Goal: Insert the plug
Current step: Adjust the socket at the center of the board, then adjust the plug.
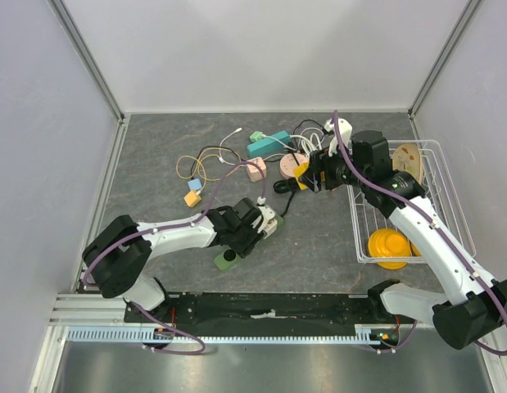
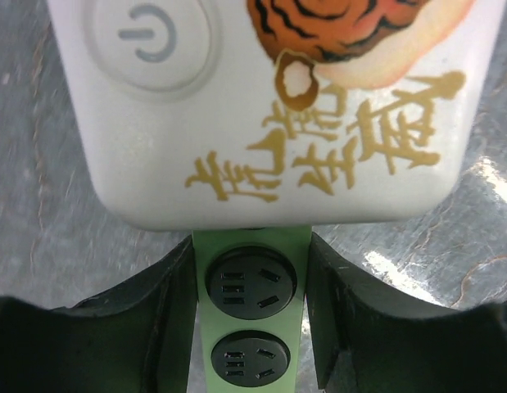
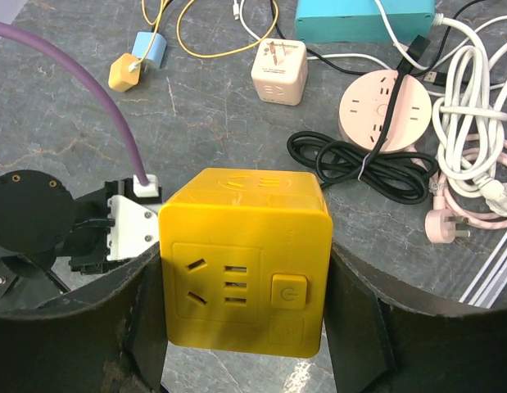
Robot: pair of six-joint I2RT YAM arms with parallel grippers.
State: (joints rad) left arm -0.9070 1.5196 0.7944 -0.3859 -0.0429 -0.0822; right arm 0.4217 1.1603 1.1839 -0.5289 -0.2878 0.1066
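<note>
Gripping on both sides, nothing released. On the left, clamped by the left gripper (image 2: pixel 251 278) across the narrow width of a green power strip (image 1: pixel 228 258), flat on the table (image 1: pixel 171 139) near the robot's bases, with two round black sockets showing between the fingers (image 2: pixel 155 327) and a white block (image 2: pixel 269 106) — power button, tiger print — just past the fingertips at the strip's far end; cannot tell whether joined to the strip or merely resting on it. On the right, closed by the right gripper (image 3: pixel 245 270) on a yellow socket cube (image 3: pixel 237 205), squeezed on two opposite side faces, apparently lifted off the table amid the clutter of cables, socket face and switch turned toward the wrist camera. No plug in the left grasp; the cube in the right is a plug-in adapter. Hard to name the intended plug; likeliest the yellow cube, already held in the right gripper. Probably light and rigid in the moulded body, smooth enough to twist between pads, and with no cord behind. Best taken on the flat sides of the body, close behind the pins, never on the pins themselves — thin, easily bent. Would call for square alignment with a socket. Expect push-back from stiff contacts against a light strip, so hold the strip pinned during the push.
</note>
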